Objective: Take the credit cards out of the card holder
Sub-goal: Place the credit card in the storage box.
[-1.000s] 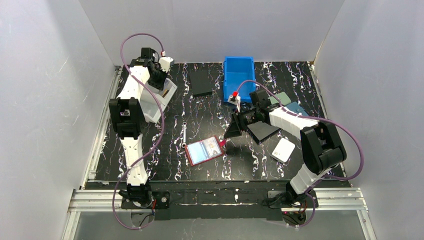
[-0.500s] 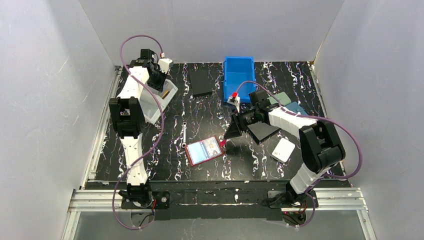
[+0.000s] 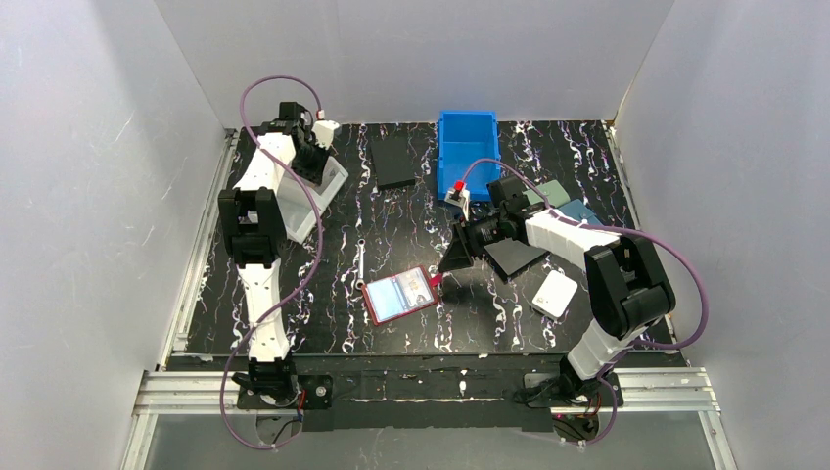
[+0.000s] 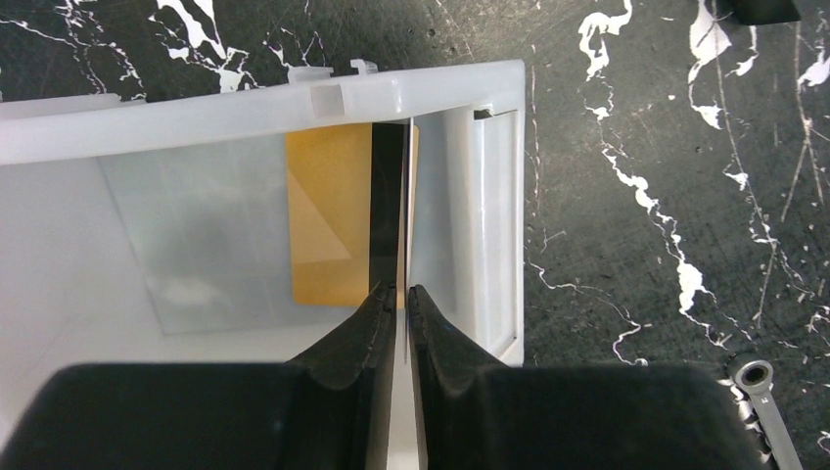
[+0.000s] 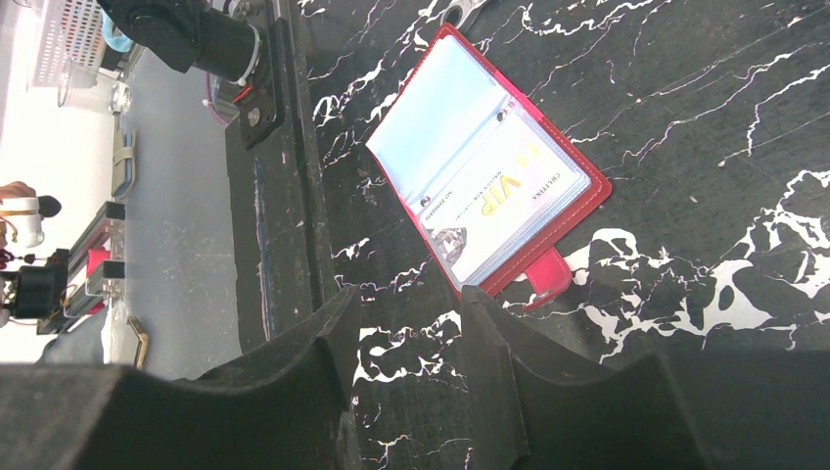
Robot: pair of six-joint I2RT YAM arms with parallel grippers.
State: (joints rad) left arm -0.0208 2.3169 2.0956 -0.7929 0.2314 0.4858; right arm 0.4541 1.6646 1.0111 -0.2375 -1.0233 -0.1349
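the black, white-veined worktop (image 3: 411, 211) fills most of what we see from above. the left arm reaches to its far left corner and the right arm bends in toward the middle. at the far edge we see a blue bin (image 3: 468, 147), with a black flat case (image 3: 394, 162) to its left. a white tray (image 4: 245, 108) lies under the left arm's wrist.

the card holder (image 3: 401, 294) lies open and flat near the middle of the worktop, toward the near edge, with its red cover down and its pale blue pockets facing up. the right claw (image 5: 409, 299) hangs just beside its right edge, touching nothing. its two fingers stand apart with a clear gap between them. the snap tab (image 5: 548, 279) sticks out from the holder's edge on the side facing that claw. to the right of the holder, apart from it, we see a white wallet (image 3: 555, 292).

the left claw (image 4: 399, 294) is over the white tray, its fingers pinched together on a thin card (image 4: 391, 196) that we see edge-on, standing upright. an orange card (image 4: 328, 225) lies flat on the tray floor below it, close to the tray's wall. a printed card (image 5: 499, 196) marked "vip" sits in one pocket of the holder.

a small wrench (image 3: 361, 259) lies on the worktop just beyond the holder's left corner.
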